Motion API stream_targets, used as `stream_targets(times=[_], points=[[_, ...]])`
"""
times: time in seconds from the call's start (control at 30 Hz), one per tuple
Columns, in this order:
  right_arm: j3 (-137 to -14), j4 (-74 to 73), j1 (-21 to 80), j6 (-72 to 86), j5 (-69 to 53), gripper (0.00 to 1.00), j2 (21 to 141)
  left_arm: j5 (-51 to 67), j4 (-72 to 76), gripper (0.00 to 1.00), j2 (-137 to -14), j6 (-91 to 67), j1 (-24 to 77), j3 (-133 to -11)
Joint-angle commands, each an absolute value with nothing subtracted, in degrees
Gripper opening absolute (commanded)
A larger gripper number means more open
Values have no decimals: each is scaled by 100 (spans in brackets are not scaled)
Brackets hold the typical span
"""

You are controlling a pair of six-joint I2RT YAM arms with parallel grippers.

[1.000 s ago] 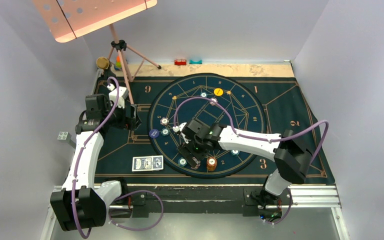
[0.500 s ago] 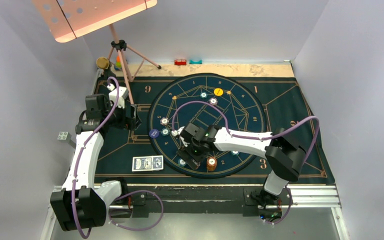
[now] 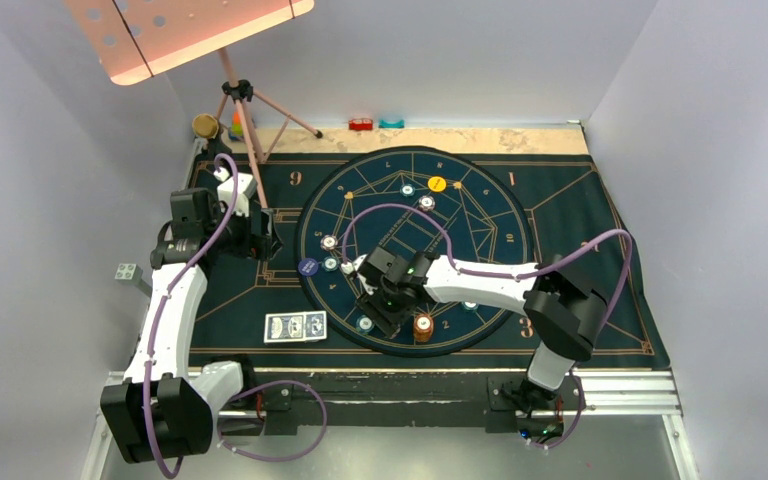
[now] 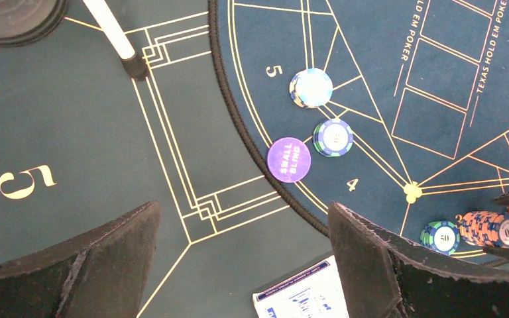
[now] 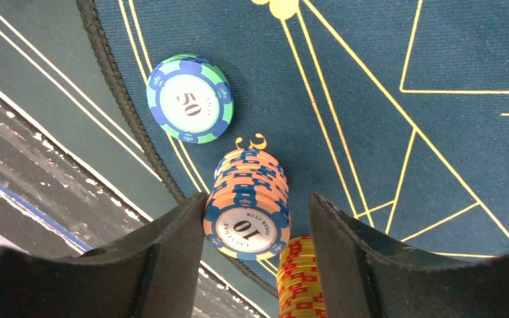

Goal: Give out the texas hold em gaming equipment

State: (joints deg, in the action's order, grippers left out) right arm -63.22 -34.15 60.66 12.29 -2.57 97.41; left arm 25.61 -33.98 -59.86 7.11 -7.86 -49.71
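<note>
A tall stack of orange-and-blue chips [image 5: 246,212] stands between the fingers of my right gripper [image 5: 257,199]. The left finger touches it and a gap remains at the right finger, so the gripper is open. Beside it rises a yellow-and-red stack [image 5: 300,278], and a green chip [image 5: 189,99] lies flat nearby. From above, the right gripper [image 3: 392,312] is beside the orange stack [image 3: 423,326]. My left gripper [image 4: 243,207] hangs open and empty over the mat, above the blue-backed cards [image 4: 301,295]. A purple disc [image 4: 289,159], a teal chip [image 4: 333,137] and a white chip [image 4: 311,87] lie near it.
The dark blue mat [image 3: 560,200] covers the table. A yellow disc [image 3: 437,184] and a white chip [image 3: 426,202] lie at the far side of its circle. A tripod stand [image 3: 250,120] rises at the back left; red [image 3: 361,124] and teal [image 3: 391,123] blocks sit behind.
My right gripper has shifted slightly left and its jaws have narrowed around the orange stack. The left arm has not moved.
</note>
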Motion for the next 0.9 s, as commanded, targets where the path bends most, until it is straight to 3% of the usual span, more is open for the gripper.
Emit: stream_targets(times=[0.0,0.2,0.33,0.53,0.87], points=[[-6248,-3243,6100,1147,-284,59,9791,2668,-3287,100,-5881,791,-833,-4966],[-6222,-3194,6095,1136,-263,44,9766,2669,-3283,100,-5905,786,-831,-4967],[-6243,-3234,6097,1143,-198,22,9702,2654,-3283,100,-5882,797,-830,-4970],[-6314,-3310,6099,1194,-192,1,9526,2692,-3275,100,-5869,812,-834,-4948],[-6474,-3407,6070,1365,-18,0,9290,2708,-3267,100,-5792,822,-831,-4936]])
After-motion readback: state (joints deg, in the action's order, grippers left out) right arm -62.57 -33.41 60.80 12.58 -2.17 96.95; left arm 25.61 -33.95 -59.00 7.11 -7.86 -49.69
